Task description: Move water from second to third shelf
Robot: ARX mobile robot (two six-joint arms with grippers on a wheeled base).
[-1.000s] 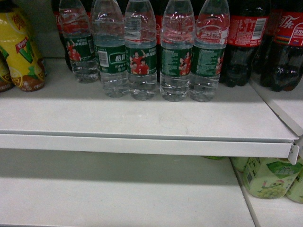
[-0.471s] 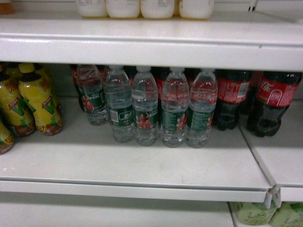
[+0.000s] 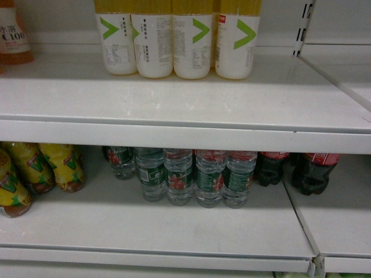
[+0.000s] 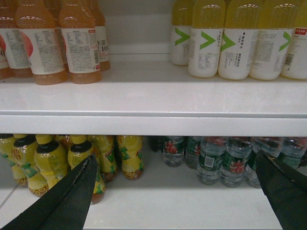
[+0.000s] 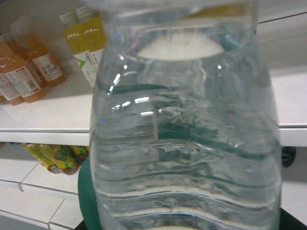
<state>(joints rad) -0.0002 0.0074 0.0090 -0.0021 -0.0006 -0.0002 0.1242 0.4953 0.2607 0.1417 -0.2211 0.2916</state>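
The orange bottle [image 3: 14, 35] at the upper shelf's left end carried "C100" on its white label; in the right wrist view a like orange bottle [image 5: 45, 64] showed "C100" too; the white-labelled yellow bottles [image 3: 177, 37] bore a green ">" mark above small print too fine to read; the water bottles [image 3: 179, 176] had green labels whose characters could not be made out.

Bare shelf [image 3: 191, 104] is lying open across the centre and right of the head frame, with white-labelled yellow bottles [image 3: 177, 37] crowding the top centre and an orange bottle [image 3: 13, 35] standing upper left.
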